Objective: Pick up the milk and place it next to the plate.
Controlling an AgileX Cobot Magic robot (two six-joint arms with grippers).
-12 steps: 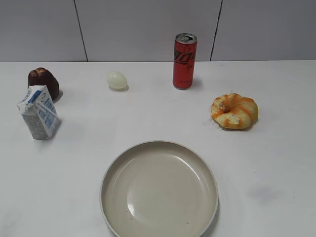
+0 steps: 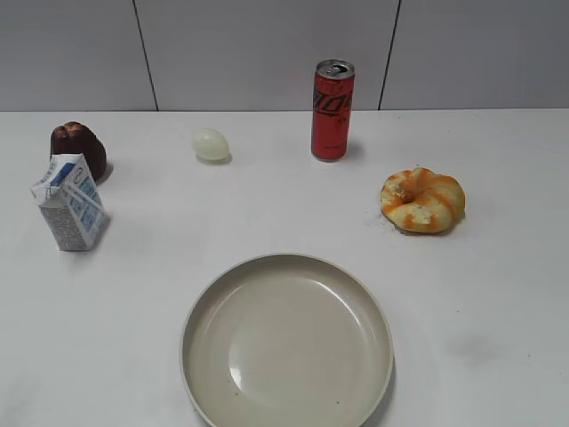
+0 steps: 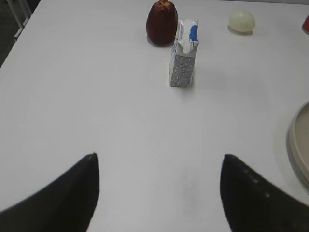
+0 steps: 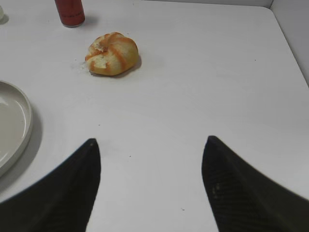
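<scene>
Basically nothing done yet imo: milk (image 2: 70, 203) sits far left on the worktop (image 2: 498, 267), well apart from the plate (image 2: 286, 342). Both arms' jaws are spread apart w/ nothing between them, so the whole pick + place is left.

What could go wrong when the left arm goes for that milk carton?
The milk stands right in front of the dark brown fruit, so a deep reach by the open left hand might shove the fruit. The carton looks light and leans slightly, so one finger touching first could tip it. A hard squeeze might crush it before it gets beside the plate.
</scene>
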